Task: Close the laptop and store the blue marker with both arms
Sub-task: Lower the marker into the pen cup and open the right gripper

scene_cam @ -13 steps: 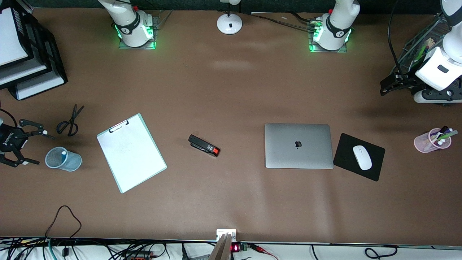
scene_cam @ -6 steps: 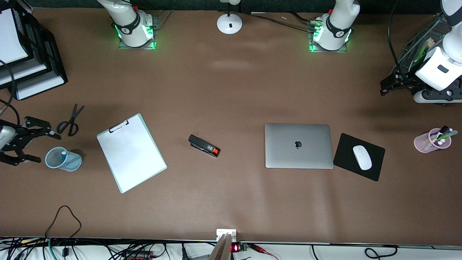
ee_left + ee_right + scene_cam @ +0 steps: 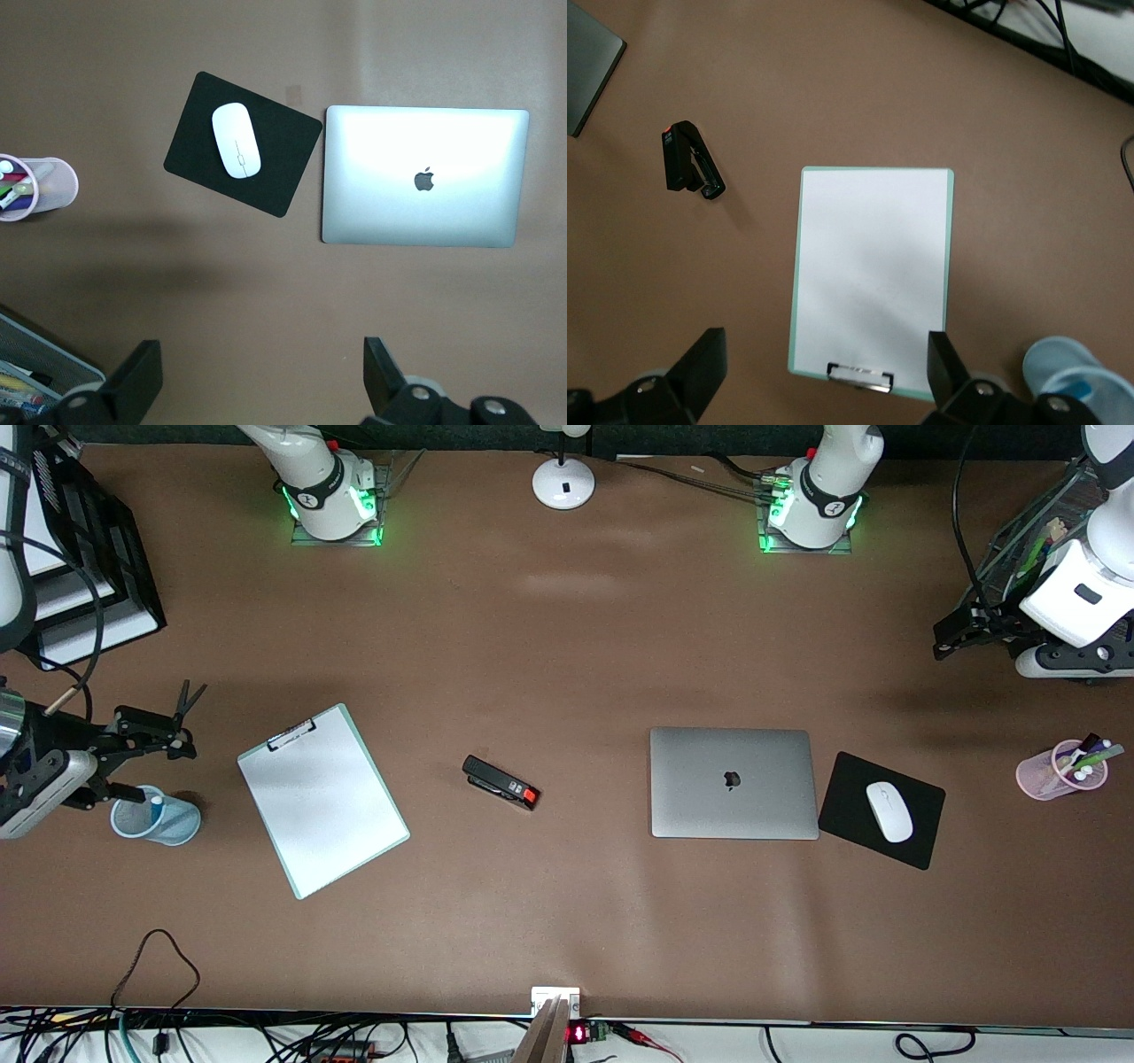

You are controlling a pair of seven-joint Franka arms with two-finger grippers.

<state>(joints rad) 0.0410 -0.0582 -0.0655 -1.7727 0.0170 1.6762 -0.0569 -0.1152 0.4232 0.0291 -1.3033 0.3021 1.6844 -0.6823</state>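
The silver-grey laptop point(image 3: 731, 782) lies closed, apple logo up, and also shows in the left wrist view point(image 3: 423, 177). The blue marker point(image 3: 157, 804) stands in a pale blue mesh cup point(image 3: 168, 819) at the right arm's end of the table. My right gripper point(image 3: 152, 760) is open and empty, in the air over the cup and the scissors. In its wrist view point(image 3: 824, 372) the cup point(image 3: 1076, 390) is at the edge. My left gripper point(image 3: 948, 636) is open and empty, held high over the left arm's end of the table point(image 3: 263, 381).
A clipboard point(image 3: 321, 799) and a black stapler point(image 3: 500, 782) lie between cup and laptop. A black mouse pad point(image 3: 921, 806) with a white mouse point(image 3: 889, 811) lies beside the laptop. A pink cup of markers point(image 3: 1059, 771) stands near the left arm's end. Scissors point(image 3: 188, 695) are partly hidden by my right gripper.
My right gripper has moved from the table's end toward the clipboard, coming over the scissors and the blue cup. The left arm has not moved.
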